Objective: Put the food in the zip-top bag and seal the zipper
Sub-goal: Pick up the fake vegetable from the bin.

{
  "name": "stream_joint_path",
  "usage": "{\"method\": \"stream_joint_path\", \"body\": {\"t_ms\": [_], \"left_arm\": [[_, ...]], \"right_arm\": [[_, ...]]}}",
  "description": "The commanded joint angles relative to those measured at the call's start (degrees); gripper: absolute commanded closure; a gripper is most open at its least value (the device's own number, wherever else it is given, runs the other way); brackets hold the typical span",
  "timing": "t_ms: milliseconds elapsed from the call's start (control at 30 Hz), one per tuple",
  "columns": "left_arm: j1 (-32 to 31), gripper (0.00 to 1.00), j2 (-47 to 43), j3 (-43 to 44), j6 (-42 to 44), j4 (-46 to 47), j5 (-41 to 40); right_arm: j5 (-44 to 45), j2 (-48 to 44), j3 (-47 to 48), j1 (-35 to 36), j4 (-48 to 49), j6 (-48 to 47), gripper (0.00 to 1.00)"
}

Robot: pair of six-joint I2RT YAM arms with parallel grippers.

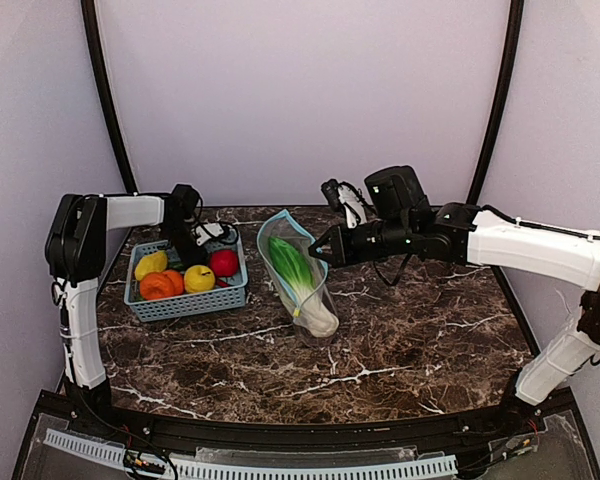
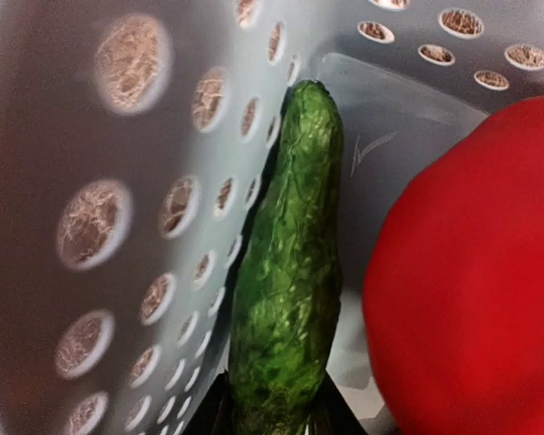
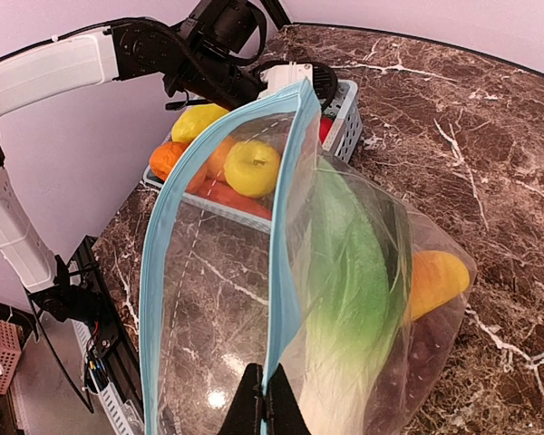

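Note:
The clear zip-top bag (image 1: 298, 275) stands open mid-table, holding the green-leafed cabbage (image 1: 292, 268); the right wrist view also shows the cabbage (image 3: 349, 272), an orange piece (image 3: 435, 281) and something dark purple low inside. My right gripper (image 1: 318, 250) is shut on the bag's teal zipper strip (image 3: 286, 272), its jaws (image 3: 265, 405) pinching the near lip. My left gripper (image 1: 188, 248) reaches down into the teal basket (image 1: 186, 303) and is shut on the green cucumber (image 2: 290, 263), which lies against the basket wall beside a red piece (image 2: 476, 272).
The basket also holds yellow pieces (image 1: 199, 277), an orange piece (image 1: 158, 285) and the red piece (image 1: 224, 262). A perforated basket wall (image 2: 118, 227) stands close on the left of the cucumber. Black frame posts rise at the back.

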Motion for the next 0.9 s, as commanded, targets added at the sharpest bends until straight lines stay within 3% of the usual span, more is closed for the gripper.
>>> {"method": "stream_joint_path", "body": {"t_ms": [0,400,667,767,867], "left_arm": [[-0.2,0.82,-8.9,-2.4,-1.8,0.5,0.2],[-0.2,0.83,-25.0,-10.2,-5.9,6.8,2.8],[-0.1,0.82,-33.3,-14.7,-17.7,14.4,10.7],[-0.2,0.81,-37.8,-17.8,-26.4,20.4,16.9],[-0.2,0.80,-42.7,-20.9,-34.2,26.0,22.3]], "right_arm": [[0.1,-1.2,0.6,-0.3,2.1,0.1,1.00],[-1.1,-0.7,0.6,-0.3,2.8,0.6,1.00],[-2.0,0.2,1.7,-0.3,1.6,0.3,0.99],[-0.8,-0.1,2.4,-0.4,0.3,-0.1,0.89],[0.4,-0.4,3.6,-0.3,-1.1,-0.9,0.70]]}}
